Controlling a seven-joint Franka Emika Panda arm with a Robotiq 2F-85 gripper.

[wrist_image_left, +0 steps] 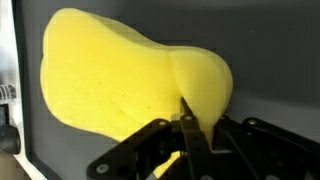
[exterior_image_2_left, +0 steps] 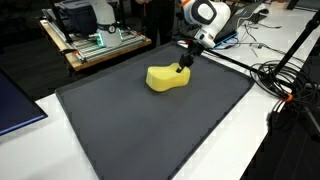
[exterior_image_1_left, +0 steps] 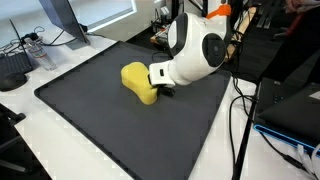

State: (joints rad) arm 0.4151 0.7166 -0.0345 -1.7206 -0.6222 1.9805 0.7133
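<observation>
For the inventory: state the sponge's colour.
Yellow; the sponge shows best in the wrist view.

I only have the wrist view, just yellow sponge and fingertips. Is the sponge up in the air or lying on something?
Observer: The yellow sponge rests on a dark mat; the gripper pinches one end of it.
Operator: What lies off the mat?
Observer: Black cables trail beside the mat's edge nearest the gripper.
Operator: And behind the mat?
Observer: A wooden cart loaded with equipment stands past its far corner.
</observation>
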